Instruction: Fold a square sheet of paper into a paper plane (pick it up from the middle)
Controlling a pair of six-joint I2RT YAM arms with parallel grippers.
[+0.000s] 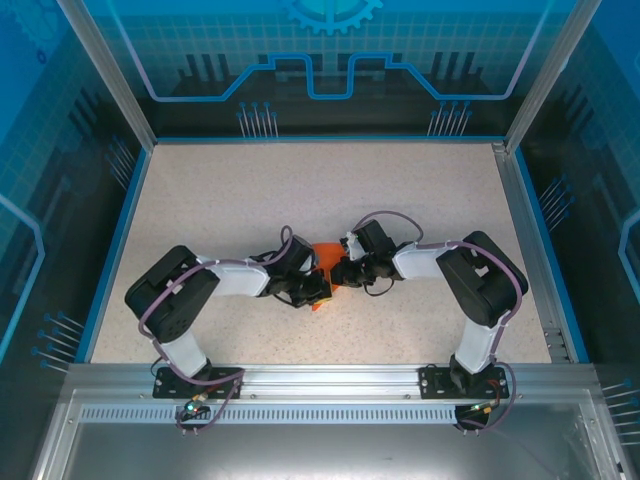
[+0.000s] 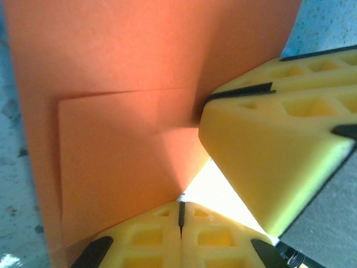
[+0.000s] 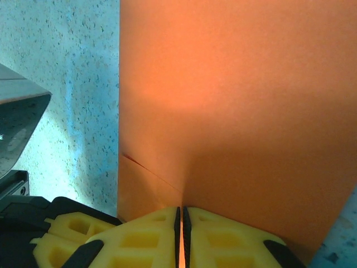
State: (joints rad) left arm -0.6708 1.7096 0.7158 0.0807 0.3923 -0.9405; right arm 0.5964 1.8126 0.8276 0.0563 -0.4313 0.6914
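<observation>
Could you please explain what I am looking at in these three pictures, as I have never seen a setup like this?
You see two robots: a left arm and a right arm, bolted to a table. The top picture looks down from behind them: the left gripper and right gripper meet mid-table at an orange paper. The other two pictures come from a camera on each wrist, looking along its yellow fingers. The left fingers are shut on the paper, but the right fingers are slightly apart and do not grip it. Creases show it is partly folded. The left wrist picture also catches the right gripper at the side.
</observation>
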